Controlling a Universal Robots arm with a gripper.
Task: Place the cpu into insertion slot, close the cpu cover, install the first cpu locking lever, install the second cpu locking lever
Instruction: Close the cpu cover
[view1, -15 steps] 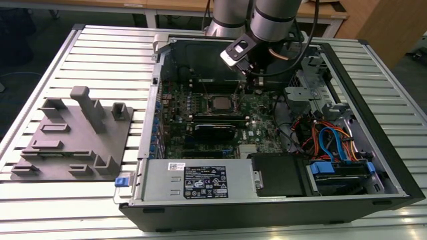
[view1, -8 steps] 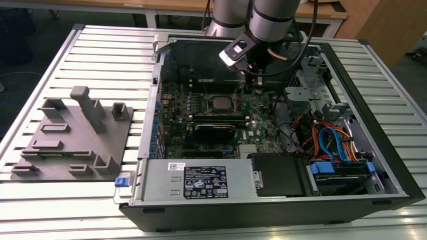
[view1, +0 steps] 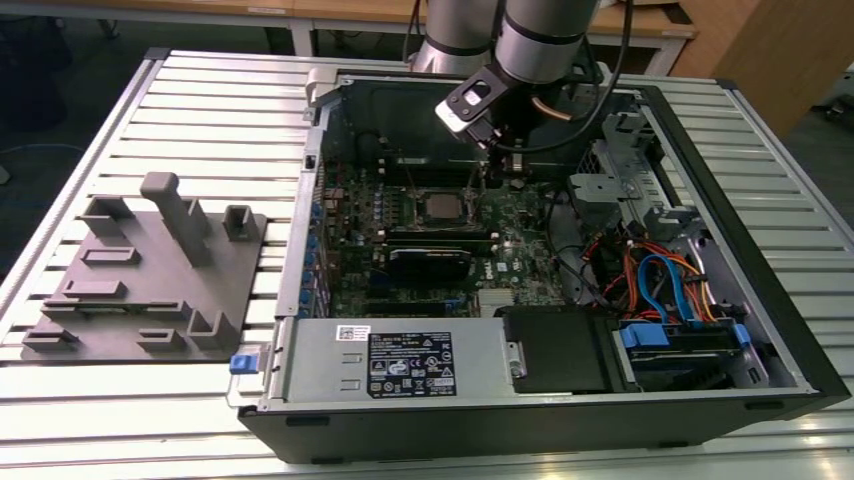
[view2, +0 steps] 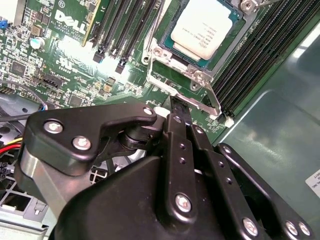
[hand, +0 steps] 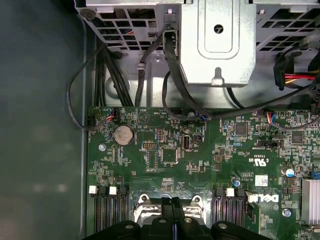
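Observation:
The cpu (view2: 204, 26) has a silver-grey top and lies flat in the insertion slot (view1: 441, 207) on the green motherboard. The cpu cover (view2: 199, 75), a thin silver frame, stands open beside it. A metal locking lever (view2: 214, 102) runs along one side of the socket. My gripper (view2: 178, 109) is shut with nothing between its fingers. Its tips hang just off the socket's corner, close to the lever's end. In the exterior view the gripper (view1: 495, 178) reaches down into the open case, a little toward the exterior view's right of the cpu. The fingertips (hand: 169, 204) sit over the socket frame.
Black memory slots (view2: 117, 30) flank the socket on both sides. A metal drive cage (hand: 217, 42) with black cables stands close by. The case wall (view2: 280, 115) rises beside the board. A grey fixture plate (view1: 147, 270) lies on the table at the exterior view's left.

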